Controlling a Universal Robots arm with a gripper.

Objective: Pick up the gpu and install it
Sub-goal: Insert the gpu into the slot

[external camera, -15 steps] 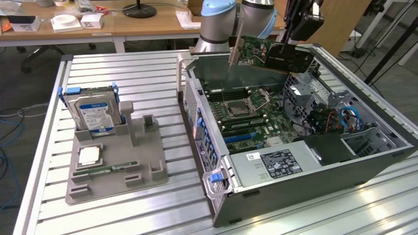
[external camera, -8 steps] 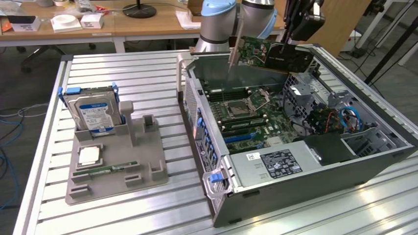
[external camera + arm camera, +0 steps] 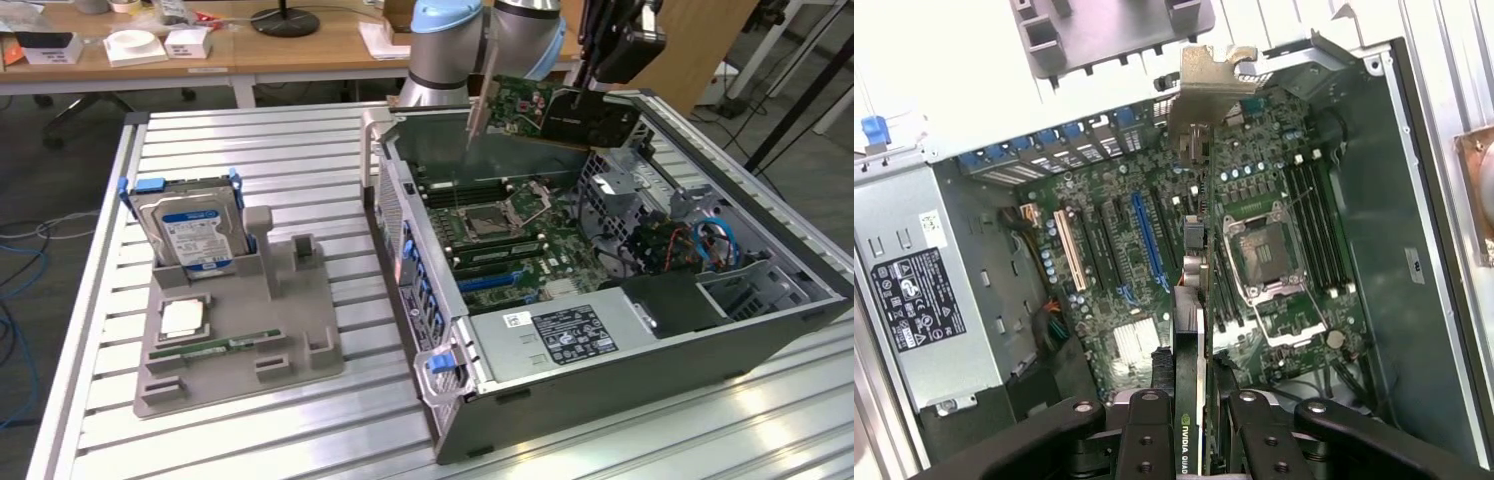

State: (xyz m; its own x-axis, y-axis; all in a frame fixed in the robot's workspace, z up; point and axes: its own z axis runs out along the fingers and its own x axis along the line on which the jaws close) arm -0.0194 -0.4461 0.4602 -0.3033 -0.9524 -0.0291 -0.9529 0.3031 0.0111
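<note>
Aluminium slats make up the surface [image 3: 267,140], and on the exterior view's left of it sits a grey moulded plastic holder [image 3: 300,330]. A silver hard drive with a blue label [image 3: 194,232] stands upright in blue rails at the holder's far end. Nearer lie a square silver processor chip [image 3: 182,318] and a slim green RAM stick [image 3: 216,346], each in its own recess.

Just to the right, a dark grey metal computer case [image 3: 641,370] lies on its side with the panel off. Its green motherboard [image 3: 521,250] faces up, with the empty processor socket [image 3: 487,218] toward the far end and a grey power supply box [image 3: 567,335] at the near end.

Above the far end of the case hangs the gpu [image 3: 523,102], a flat green circuit card with a black cooler block and a silver end bracket. It is tilted, with the bracket toward the left. The black claw [image 3: 603,88] pinches it by its upper edge, near the middle of its length, pressing on both flat faces.

In the wrist view the gpu [image 3: 1197,330] runs edge-on straight out from between the claw's [image 3: 1199,445] fingers [image 3: 1146,435], above the motherboard between the socket and a long blue slot [image 3: 1146,245].
</note>
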